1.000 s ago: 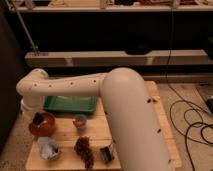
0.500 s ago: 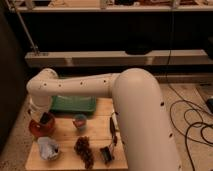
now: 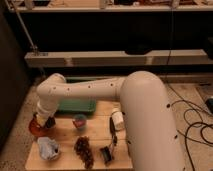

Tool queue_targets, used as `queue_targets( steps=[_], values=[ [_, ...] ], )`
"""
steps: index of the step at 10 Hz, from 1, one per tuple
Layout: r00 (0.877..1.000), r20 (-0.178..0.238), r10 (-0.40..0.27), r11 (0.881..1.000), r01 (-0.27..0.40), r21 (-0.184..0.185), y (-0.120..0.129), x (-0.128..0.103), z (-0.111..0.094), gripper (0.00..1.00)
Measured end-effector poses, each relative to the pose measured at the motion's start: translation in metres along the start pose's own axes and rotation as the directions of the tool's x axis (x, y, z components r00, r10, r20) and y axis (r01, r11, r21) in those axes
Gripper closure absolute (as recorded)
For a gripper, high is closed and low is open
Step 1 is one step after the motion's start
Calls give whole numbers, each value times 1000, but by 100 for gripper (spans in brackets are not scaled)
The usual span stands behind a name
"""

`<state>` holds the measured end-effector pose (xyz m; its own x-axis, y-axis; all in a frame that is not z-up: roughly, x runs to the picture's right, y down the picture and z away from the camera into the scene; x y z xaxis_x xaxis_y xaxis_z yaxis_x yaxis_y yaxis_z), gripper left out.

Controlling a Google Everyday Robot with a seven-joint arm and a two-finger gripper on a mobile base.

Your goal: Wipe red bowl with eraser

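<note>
The red bowl [image 3: 36, 128] sits at the left edge of the wooden table [image 3: 97, 131], partly covered by my arm. My white arm [image 3: 85, 92] sweeps in from the right and bends down over it. The dark gripper [image 3: 49, 122] hangs over the bowl, a little above its rim. I cannot tell the eraser apart from the dark end of the gripper.
A green tray [image 3: 77, 106] lies behind the bowl. A small cup [image 3: 79, 121], a white bottle-like thing [image 3: 117, 119], a black clip-like tool [image 3: 108, 148], a brown knobbly cluster [image 3: 84, 150] and a pale blue-white bundle [image 3: 48, 148] are spread over the table.
The arm's bent end has shifted right and toward the table's front, so the gripper now hangs over the bowl. The things on the table have stayed put.
</note>
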<state>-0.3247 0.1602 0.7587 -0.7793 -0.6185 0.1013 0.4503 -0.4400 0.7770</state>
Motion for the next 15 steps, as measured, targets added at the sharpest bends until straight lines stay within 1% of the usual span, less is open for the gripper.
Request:
queue_targets(
  steps=[1, 2, 4, 6, 7, 8, 9, 10, 11, 12, 13, 15],
  values=[
    [1000, 3, 2, 1000, -2, 10, 2, -7, 14, 100],
    [1000, 2, 3, 1000, -3, 11, 6, -12, 25, 100],
    [1000, -5, -2, 1000, 2, 1, 9, -13, 28, 100],
    [1000, -9, -22, 1000, 22, -16, 6, 0, 17, 100],
    [999, -5, -41, 999, 40, -27, 2, 12, 6, 100],
    [998, 6, -59, 997, 59, -39, -4, 26, -7, 100],
    [997, 23, -74, 996, 75, -51, -9, 38, -15, 100],
    [996, 35, -80, 995, 82, -56, -10, 44, -19, 100],
    [995, 47, -82, 994, 85, -62, -10, 47, -21, 100],
    [995, 54, -82, 994, 85, -65, -7, 46, -17, 100],
    [995, 50, -83, 994, 86, -67, -4, 44, -13, 100],
    [996, 28, -86, 994, 88, -69, 2, 37, -7, 100]
  ],
)
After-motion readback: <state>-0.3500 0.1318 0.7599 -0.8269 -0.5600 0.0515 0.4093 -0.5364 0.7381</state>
